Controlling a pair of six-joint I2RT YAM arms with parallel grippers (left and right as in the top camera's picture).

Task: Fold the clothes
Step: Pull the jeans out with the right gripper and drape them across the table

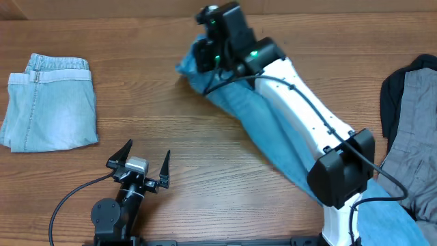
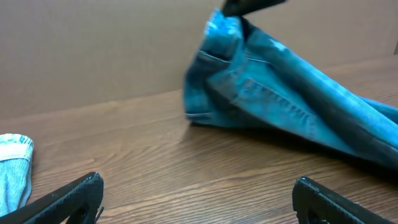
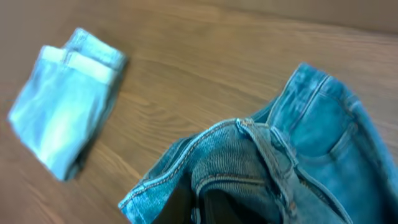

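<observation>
Mid-blue denim jeans stretch across the table from the back centre toward the front right. My right gripper is shut on their waistband and holds it lifted off the table. In the right wrist view the waistband bunches over the fingers, which are mostly hidden. In the left wrist view the jeans hang from the raised end. My left gripper is open and empty at the front, well short of the jeans; its fingertips frame bare wood in its own view.
Folded pale-wash jeans lie at the far left, also seen in the right wrist view. A pile of grey and black garments sits at the right edge. The table is brown wood.
</observation>
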